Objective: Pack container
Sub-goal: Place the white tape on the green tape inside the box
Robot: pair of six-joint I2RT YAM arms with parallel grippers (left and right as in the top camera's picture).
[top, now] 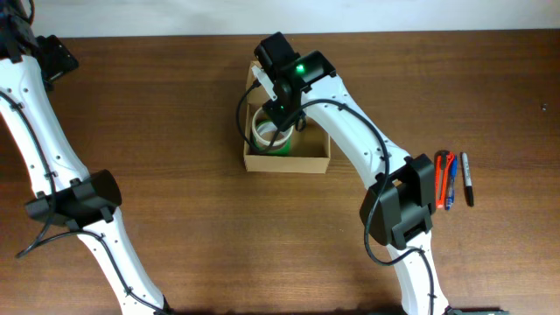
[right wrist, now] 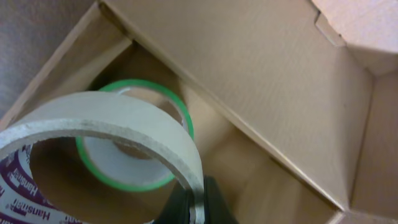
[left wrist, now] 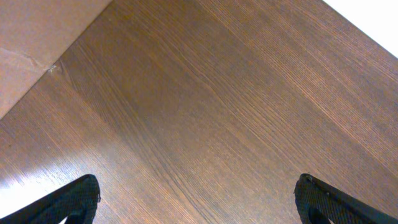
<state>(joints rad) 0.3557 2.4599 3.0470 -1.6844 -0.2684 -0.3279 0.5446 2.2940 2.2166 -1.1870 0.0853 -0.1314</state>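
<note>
Green roll [right wrist: 124,163] in container [right wrist: 249,74], overhead perhaps sliver.

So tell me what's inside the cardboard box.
A green-edged tape roll lies on the floor of the container. The right gripper holds a cream tape roll over it, partly covering it. The floor beneath both rolls is partly hidden.

The left gripper [left wrist: 196,190] holds its black fingers [left wrist: 74,200] wide apart. The right gripper [top: 282,129] pinches a cream paper tape roll [right wrist: 124,117].

One box [top: 287,163], two tape rolls [right wrist: 93,115], two pens [top: 466,179], one utility knife
</note>
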